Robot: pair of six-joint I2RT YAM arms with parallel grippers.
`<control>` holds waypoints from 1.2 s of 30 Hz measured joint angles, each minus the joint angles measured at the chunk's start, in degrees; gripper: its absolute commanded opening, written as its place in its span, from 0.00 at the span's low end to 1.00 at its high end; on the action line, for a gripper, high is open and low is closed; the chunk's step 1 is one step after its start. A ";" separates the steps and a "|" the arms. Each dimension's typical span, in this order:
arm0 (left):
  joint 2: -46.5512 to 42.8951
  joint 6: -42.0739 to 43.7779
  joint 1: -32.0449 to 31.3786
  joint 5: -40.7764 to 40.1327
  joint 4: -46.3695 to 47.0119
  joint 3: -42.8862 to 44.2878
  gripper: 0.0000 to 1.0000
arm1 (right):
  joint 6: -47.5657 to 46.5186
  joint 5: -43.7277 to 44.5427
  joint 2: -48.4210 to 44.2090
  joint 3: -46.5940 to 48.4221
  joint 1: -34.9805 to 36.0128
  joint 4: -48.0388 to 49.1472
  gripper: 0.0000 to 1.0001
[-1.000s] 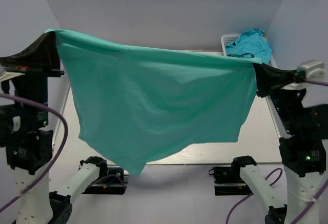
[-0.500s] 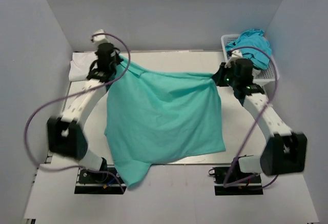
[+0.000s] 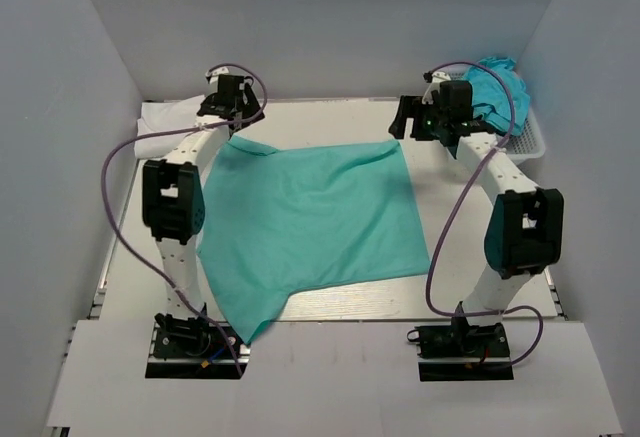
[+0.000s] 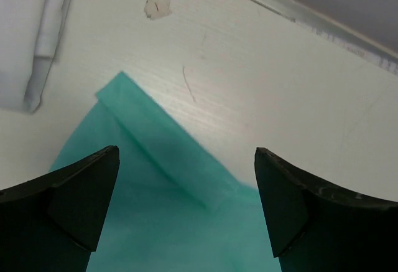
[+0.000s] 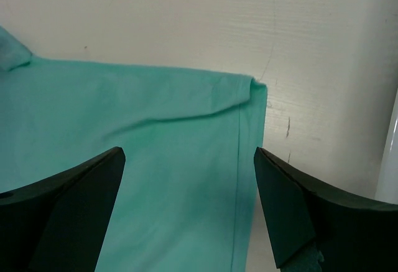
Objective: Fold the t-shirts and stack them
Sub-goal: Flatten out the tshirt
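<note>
A mint sea-green t-shirt (image 3: pixel 310 219) lies spread flat on the table, and its near left corner hangs over the front edge. My left gripper (image 3: pixel 238 115) hovers open above the shirt's far left corner (image 4: pixel 146 160), holding nothing (image 4: pixel 186 152). My right gripper (image 3: pixel 408 122) is open above the far right corner (image 5: pixel 155 116), also holding nothing (image 5: pixel 188 154). A white t-shirt (image 3: pixel 165 129) lies folded at the far left (image 4: pixel 25 35). Turquoise t-shirts (image 3: pixel 495 82) are heaped in the basket.
The white lattice basket (image 3: pixel 532 143) stands at the far right corner; its rim (image 5: pixel 390 160) shows beside my right fingers. Walls close in the table on three sides. Both arms reach across the table's left and right sides.
Both grippers have opened and let go of the mint shirt, which was held stretched in the air. It has dropped flat onto the table. The arms have reached toward the far edge.
</note>
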 measured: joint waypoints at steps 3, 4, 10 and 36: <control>-10.62 0.04 -0.07 2.80 2.71 -12.76 1.00 | 0.00 -0.98 -4.83 -5.29 0.35 0.15 0.90; -13.86 0.04 -0.15 3.82 3.80 -16.13 1.00 | 0.00 -1.31 -5.84 -6.69 0.50 0.13 0.90; -25.22 0.00 -0.96 10.95 8.44 -28.52 1.00 | -0.22 -3.63 -5.20 -9.84 2.40 -0.20 0.90; -16.00 -2.97 -0.76 13.05 6.73 -37.53 1.00 | 17.94 1.99 37.11 28.04 5.05 6.16 0.90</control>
